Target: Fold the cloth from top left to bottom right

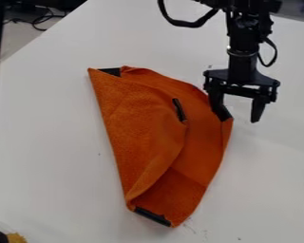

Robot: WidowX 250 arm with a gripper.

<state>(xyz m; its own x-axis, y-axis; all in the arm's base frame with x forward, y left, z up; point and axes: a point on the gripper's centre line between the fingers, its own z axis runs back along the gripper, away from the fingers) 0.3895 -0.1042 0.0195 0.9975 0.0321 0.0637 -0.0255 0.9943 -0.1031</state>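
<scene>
The black gripper point(238, 111) hangs at the upper right with its two fingers apart, so it is open. Its left finger is over or beside the black patch at the cloth's right corner; whether they touch I cannot tell. The orange cloth point(135, 118) lies in the middle of the table, partly folded, its left part lying over toward the right. A flap corner with a black patch point(179, 109) rests on the cloth's middle. Other black patches show at the top left corner and along the bottom edge.
A white table point(46, 156) lies under the cloth. Dark cables point(37, 20) are on the floor beyond its upper left edge. A black and yellow object point(14, 237) shows at the bottom left corner.
</scene>
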